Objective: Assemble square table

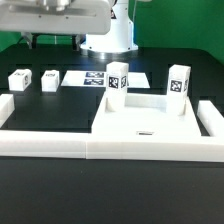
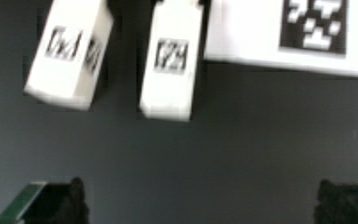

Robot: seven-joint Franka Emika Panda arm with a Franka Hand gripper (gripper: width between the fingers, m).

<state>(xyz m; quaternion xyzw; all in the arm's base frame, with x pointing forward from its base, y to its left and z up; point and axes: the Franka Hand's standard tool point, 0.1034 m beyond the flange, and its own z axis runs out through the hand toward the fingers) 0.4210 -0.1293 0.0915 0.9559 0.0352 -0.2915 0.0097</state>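
The square table's white slab point(image 1: 145, 125) lies on the black table against the front bar. Two tagged legs stand upright at its far corners, one point(image 1: 117, 80) toward the exterior view's left and one point(image 1: 179, 80) toward its right. Two loose leg blocks point(image 1: 19, 80) point(image 1: 49, 79) lie at the exterior view's left. In the wrist view these two blocks point(image 2: 69, 55) point(image 2: 172, 60) lie side by side on the dark surface. My gripper point(image 1: 53, 40) point(image 2: 202, 205) hangs above them, open, with nothing between its fingertips point(image 2: 55, 200).
The marker board point(image 1: 100, 76) point(image 2: 309, 30) lies flat behind the slab, next to the loose legs. White border bars run along the front point(image 1: 60, 150), the left point(image 1: 5, 108) and the right point(image 1: 212, 115). The robot's base point(image 1: 108, 35) stands at the back.
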